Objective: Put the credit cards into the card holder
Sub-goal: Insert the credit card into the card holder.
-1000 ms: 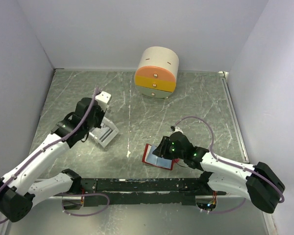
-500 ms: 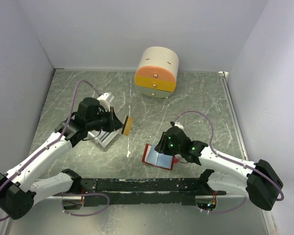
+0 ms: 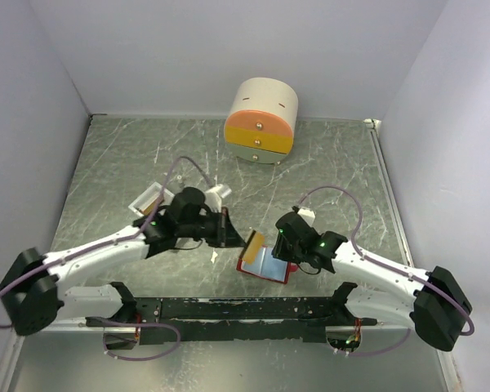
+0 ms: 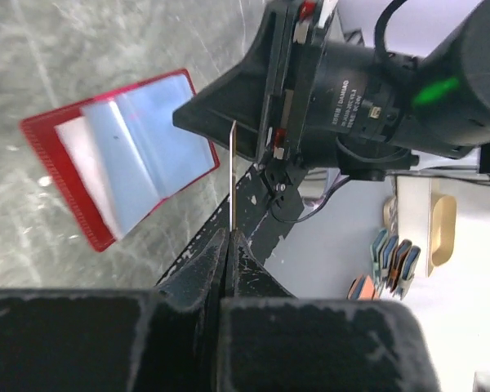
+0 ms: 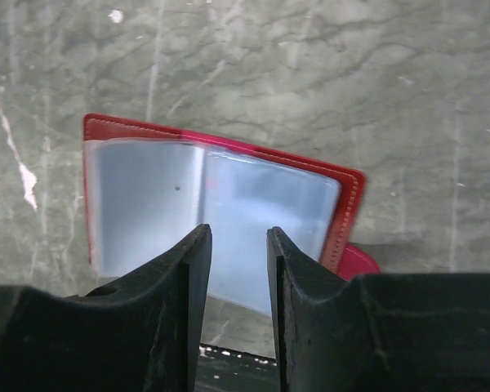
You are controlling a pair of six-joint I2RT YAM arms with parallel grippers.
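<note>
**A:** Credit cards: how many are in so far?

**B:** None that I can see. Start at the left pincer (image 3: 242,239). It is pressed together on one thin orange-gold plastic card (image 3: 255,242), held on edge, so the left wrist view shows it only as a fine line. The card hangs at the 10 o'clock corner of the small red folding card holder (image 3: 264,263). I cannot tell whether the two touch.

**A:** And the holder itself?

**B:** It lies open and flat on the grey marbled worktop (image 3: 335,171), about 5 o'clock from the middle. Its shiny pale-blue sleeves look empty in the right wrist view. The right pincer (image 5: 237,235) hovers over it, jaws spread, with nothing between them.

**A:** What is left, then?

**B:** Nearly everything, I would judge. This card has yet to be slid into a sleeve, and the others must follow. A white rectangular tray (image 3: 149,196) sits at 9 o'clock, half hidden by the left arm. Something orange shows in it, but I cannot tell how many cards. The round cream-and-orange drawer box (image 3: 261,121) at 12 o'clock plays no part.
</note>
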